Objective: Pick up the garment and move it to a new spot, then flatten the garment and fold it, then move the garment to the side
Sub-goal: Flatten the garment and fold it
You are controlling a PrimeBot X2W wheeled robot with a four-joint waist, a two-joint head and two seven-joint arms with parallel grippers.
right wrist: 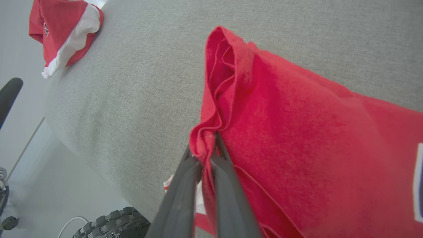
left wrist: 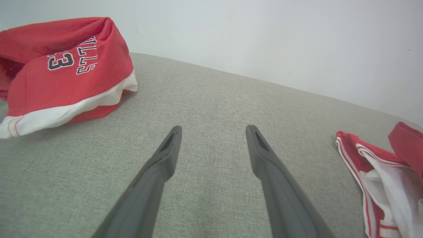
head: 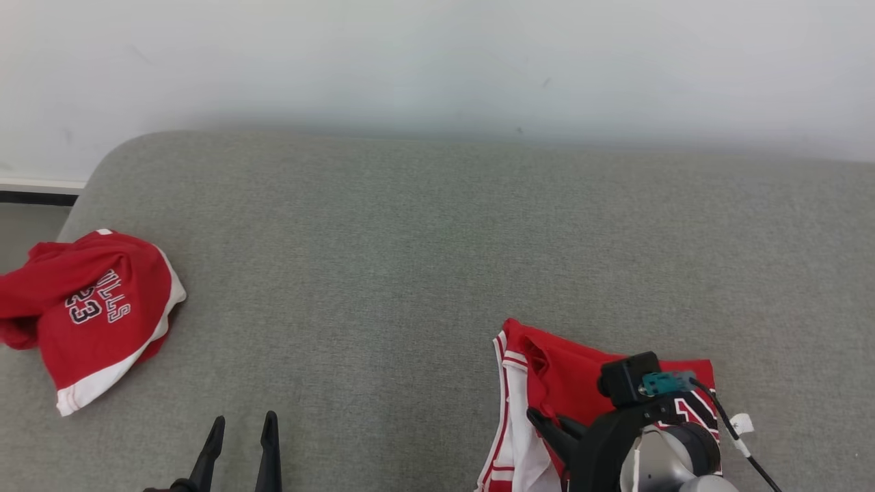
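Note:
The garment (head: 574, 372) is a red piece with white and red striped trim, lying crumpled at the near right of the grey cushion (head: 410, 260). My right gripper (head: 550, 420) is shut on a bunched red fold at its left edge; the right wrist view shows the gripper (right wrist: 206, 155) pinching the garment (right wrist: 297, 132) between both fingers. My left gripper (head: 243, 427) stands open over bare cushion at the near left, holding nothing. In the left wrist view the left gripper (left wrist: 213, 132) is spread wide, with the garment (left wrist: 373, 165) off to its right.
A second red jersey (head: 96, 307) with a white hem and "23" printed on it lies at the cushion's left edge, also in the wrist views (left wrist: 66, 66) (right wrist: 62, 29). A white wall (head: 437, 61) runs behind. Below the cushion's near edge are a tyre (right wrist: 115, 224) and floor.

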